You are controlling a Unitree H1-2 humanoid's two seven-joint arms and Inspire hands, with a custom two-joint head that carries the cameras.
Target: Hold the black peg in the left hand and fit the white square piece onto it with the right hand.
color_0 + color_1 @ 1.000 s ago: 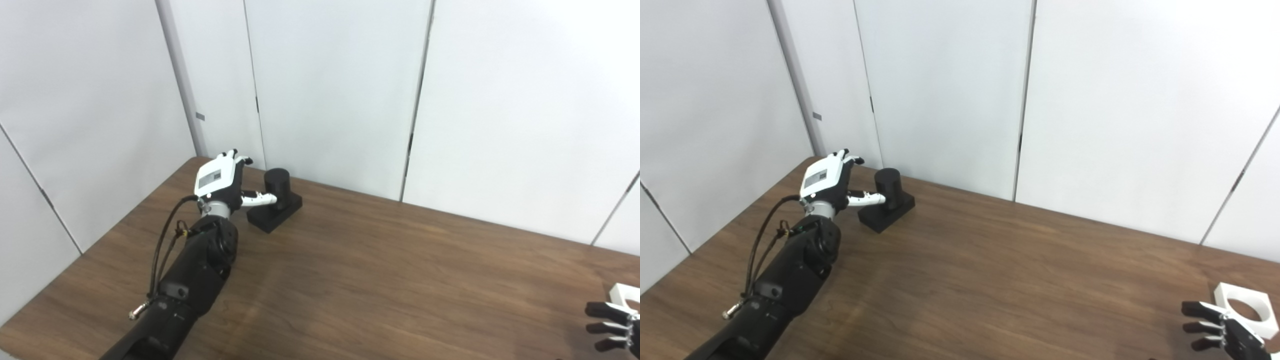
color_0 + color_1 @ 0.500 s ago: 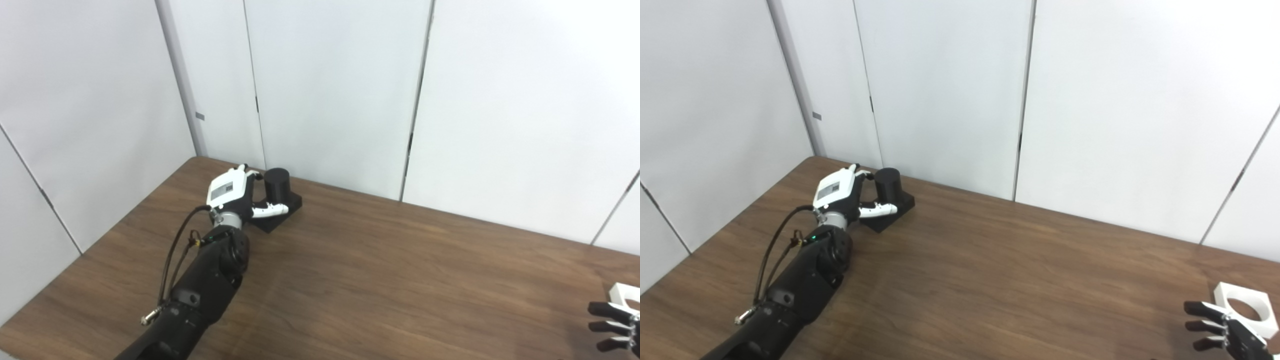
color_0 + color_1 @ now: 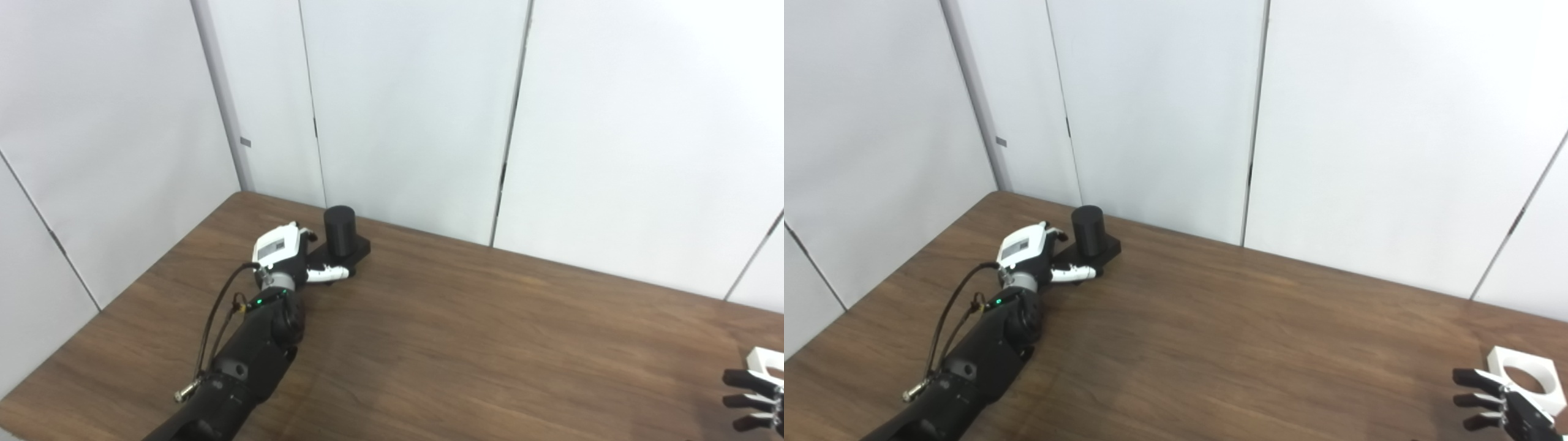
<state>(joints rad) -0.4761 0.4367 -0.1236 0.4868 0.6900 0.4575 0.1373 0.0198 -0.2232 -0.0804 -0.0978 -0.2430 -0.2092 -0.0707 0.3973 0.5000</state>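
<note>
Black peg (image 3: 339, 229) was the first concern, and the left robot hand (image 3: 283, 257) lay at its base plate (image 3: 358, 250), low on the tabletop (image 3: 465, 343). The fingers reached along the far side of the plate and the white thumb (image 3: 327, 274) lay along its near edge, so the plate sat between them. Whether the robot hand had already pressed on the plate, or only stood around it, could not be told from the two views; the hand itself covered the contact. The peg stood upright on the plate, near the far left corner of the tabletop, close to the wall panels.

The right robot hand (image 3: 1497, 409) was at the bottom right edge, far from the peg. Its dark fingers were spread apart and held nothing. The white square piece (image 3: 1527, 377), with a round hole in its middle, lay flat on the tabletop just beyond those fingers; touching or not could not be seen.

The step in hand seemed to be the grasp of the peg by the left side, so the task was only at its start. The next move probably called for a firm closing on the plate and a lift that keeps the peg upright. After that the right side must take the white piece and bring its hole over the peg.
</note>
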